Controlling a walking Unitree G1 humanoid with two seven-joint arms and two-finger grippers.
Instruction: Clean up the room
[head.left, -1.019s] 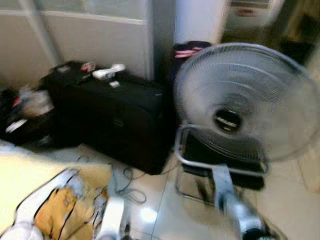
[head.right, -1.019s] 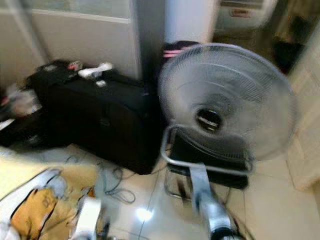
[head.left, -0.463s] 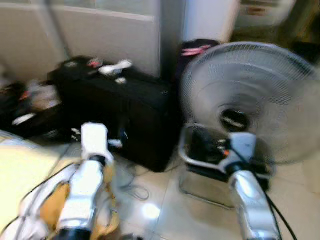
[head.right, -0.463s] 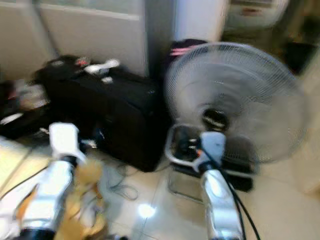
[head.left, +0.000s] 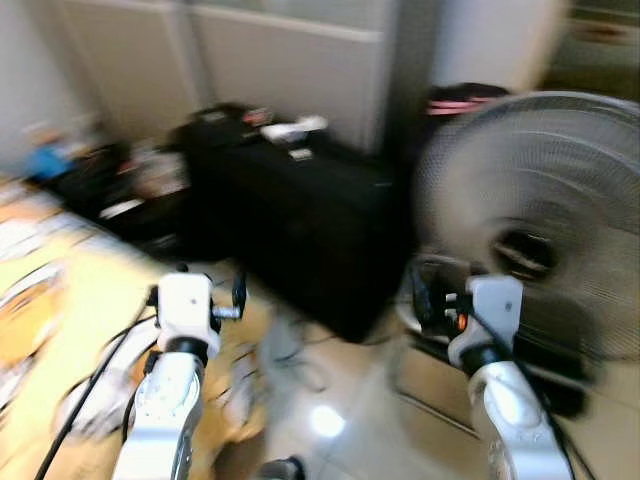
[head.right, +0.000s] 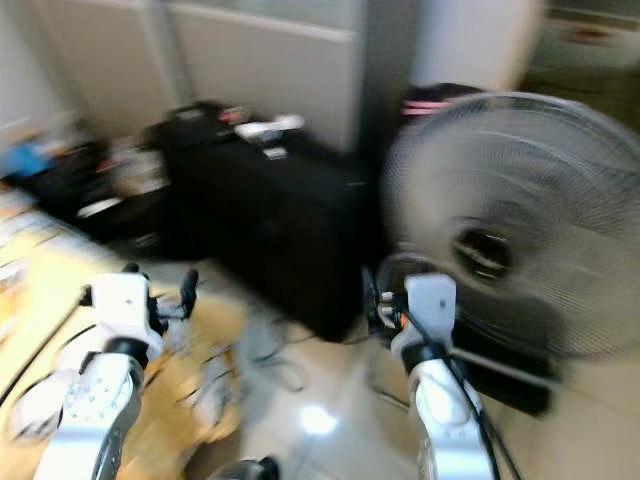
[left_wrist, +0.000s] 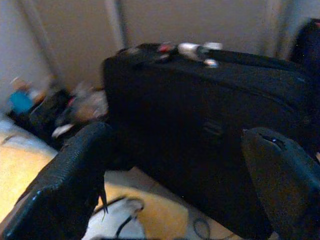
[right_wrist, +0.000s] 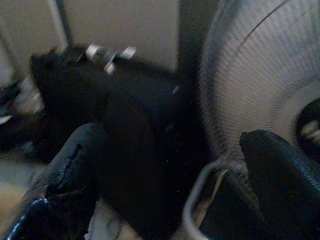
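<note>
Black suitcase (head.left: 300, 215) is seen at frame centre, against the wall. Grey fan (head.left: 545, 225) is placed at the right, just beside it. Both arms are raised; left gripper (left_wrist: 175, 165) and right gripper (right_wrist: 167, 172) are spread wide, nothing held. Clutter (head.left: 110, 185) is piled at upper left. Heavy blur is noted.

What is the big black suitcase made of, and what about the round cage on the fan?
The black suitcase looks like woven fabric: its sides are dull and matte, with no shine, and there is a stitched patch on its front. The fan cage looks like thin metal wire, pale and a bit glossy, with many fine spokes spreading from the middle. The blur leaves it open whether it is painted metal or plastic.
</note>
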